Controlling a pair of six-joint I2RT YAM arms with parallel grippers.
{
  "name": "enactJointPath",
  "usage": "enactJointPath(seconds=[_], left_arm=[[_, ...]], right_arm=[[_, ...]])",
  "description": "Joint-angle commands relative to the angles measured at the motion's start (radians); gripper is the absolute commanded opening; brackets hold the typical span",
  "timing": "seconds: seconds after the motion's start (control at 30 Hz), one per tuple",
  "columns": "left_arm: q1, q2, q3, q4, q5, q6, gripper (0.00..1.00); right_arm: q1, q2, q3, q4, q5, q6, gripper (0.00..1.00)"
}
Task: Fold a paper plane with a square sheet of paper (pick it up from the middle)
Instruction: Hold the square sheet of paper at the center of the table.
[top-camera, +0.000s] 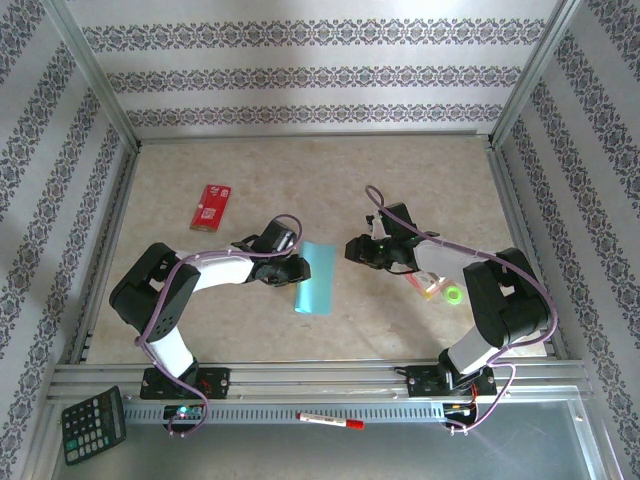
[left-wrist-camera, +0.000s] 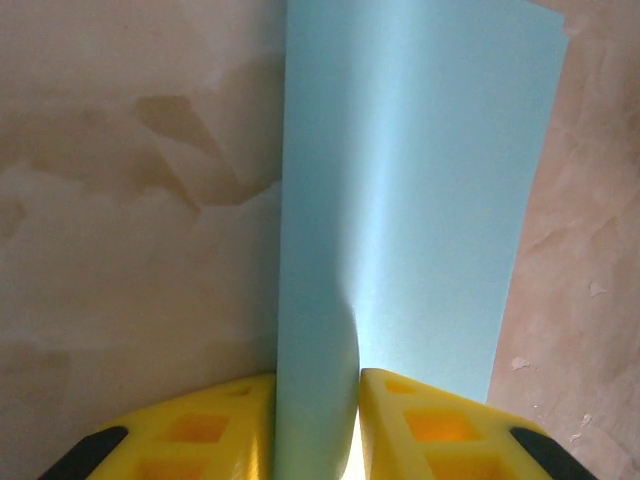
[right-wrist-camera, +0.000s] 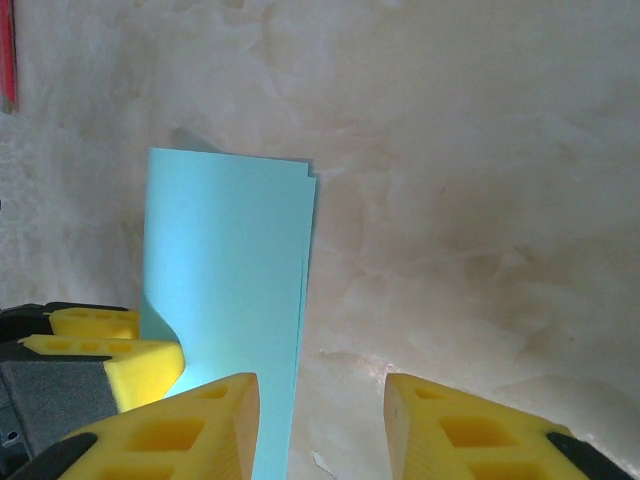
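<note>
At desk (top-camera: 430, 180) centre, the folded paper (top-camera: 315, 278) is lying with its 9 o'clock edge curling up, where the left fingers (left-wrist-camera: 230, 425) are pinching it, hiding that edge. At 2 o'clock, the right fingers (right-wrist-camera: 200, 430) are hanging spread.

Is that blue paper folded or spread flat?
Folded. The square sheet of paper is a narrow strip with two offset edges at its corner; the left gripper pinches it.

The square sheet of paper (top-camera: 316, 280) lies on the table (top-camera: 300, 170) at mid-frame, the left claw (top-camera: 299, 268) on its left edge, the right claw (top-camera: 352, 250) just right of it. A packet (top-camera: 211, 206) lies upper left, a calculator (top-camera: 93, 425) lower left.
</note>
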Motion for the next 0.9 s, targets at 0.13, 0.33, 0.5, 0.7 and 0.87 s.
enactJointPath(seconds=[0.13,0.33,0.5,0.7,0.87], left_arm=[[-0.019,0.088,-0.019,-0.075,-0.042,0.029,0.28],[-0.020,0.091,-0.008,-0.095,-0.042,0.043,0.29],[-0.019,0.096,-0.011,-0.091,-0.038,0.042,0.30],[-0.019,0.101,-0.011,-0.089,-0.041,0.036,0.30],[-0.019,0.099,-0.017,-0.088,-0.044,0.031,0.30]], right_arm=[[0.009,-0.008,-0.005,-0.003,-0.006,-0.003,0.37],[0.007,-0.003,-0.004,-0.004,-0.010,-0.003,0.37],[0.008,0.003,-0.002,-0.004,-0.011,-0.003,0.37],[0.010,0.007,-0.001,-0.003,-0.014,-0.002,0.37],[0.009,0.003,-0.004,-0.004,-0.012,-0.001,0.37]])
